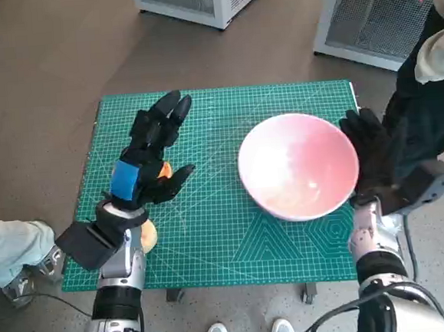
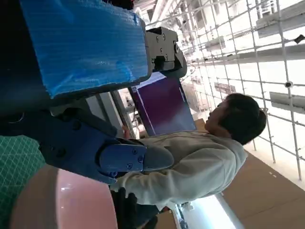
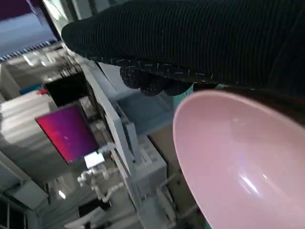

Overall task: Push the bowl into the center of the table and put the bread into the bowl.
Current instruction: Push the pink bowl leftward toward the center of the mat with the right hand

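Right hand (image 1: 368, 148) rests flat against the pink bowl's (image 1: 299, 165) rim, holding nothing. Left hand (image 1: 153, 152) hovers spread and empty over the bread (image 1: 163, 170).

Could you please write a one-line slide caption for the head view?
Right robot hand against the pink bowl on the green mat; left robot hand over the bread.

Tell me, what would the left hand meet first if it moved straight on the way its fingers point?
Likely nothing. The left hand points up-right across bare mat toward the far edge, passing left of the bowl. Its height is unclear.
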You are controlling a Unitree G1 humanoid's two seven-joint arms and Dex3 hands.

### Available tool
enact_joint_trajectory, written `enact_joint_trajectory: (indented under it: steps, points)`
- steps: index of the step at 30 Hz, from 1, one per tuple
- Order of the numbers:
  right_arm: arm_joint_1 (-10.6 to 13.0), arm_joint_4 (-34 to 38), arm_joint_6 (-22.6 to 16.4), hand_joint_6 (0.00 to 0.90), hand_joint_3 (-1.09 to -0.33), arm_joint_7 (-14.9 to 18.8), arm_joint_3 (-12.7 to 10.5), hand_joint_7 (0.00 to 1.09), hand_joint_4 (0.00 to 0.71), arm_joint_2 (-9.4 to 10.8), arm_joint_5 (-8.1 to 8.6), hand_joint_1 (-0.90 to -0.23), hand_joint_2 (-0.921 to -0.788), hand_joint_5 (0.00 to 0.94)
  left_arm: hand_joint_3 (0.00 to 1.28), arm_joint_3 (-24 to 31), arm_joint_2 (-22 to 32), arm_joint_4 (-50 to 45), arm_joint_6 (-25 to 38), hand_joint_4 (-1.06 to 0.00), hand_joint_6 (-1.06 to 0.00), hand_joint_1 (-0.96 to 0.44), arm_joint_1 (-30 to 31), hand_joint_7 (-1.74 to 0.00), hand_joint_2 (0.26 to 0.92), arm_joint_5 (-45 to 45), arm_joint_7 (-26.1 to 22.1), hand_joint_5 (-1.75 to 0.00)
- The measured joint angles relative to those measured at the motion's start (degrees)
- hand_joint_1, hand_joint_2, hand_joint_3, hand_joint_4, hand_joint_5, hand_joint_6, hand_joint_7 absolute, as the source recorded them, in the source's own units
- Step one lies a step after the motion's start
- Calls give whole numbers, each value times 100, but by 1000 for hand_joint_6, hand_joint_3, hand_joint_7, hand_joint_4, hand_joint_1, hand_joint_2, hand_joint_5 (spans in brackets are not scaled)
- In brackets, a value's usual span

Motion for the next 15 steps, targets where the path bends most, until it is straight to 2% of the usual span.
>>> enact_joint_trajectory:
  steps: [9,15]
  points:
    - [-225,20,187,229,-877,-112,34,279,237,205,-17,-634,-921,8,341,34,47,-156,34,-231,0,-613,175,-549,921,-17,-6,0]
    - [-407,29,257,231,-880,-255,125,268,239,320,-134,-633,-921,7,350,56,91,-245,44,-230,-1,-613,285,-539,921,-19,-1,0]
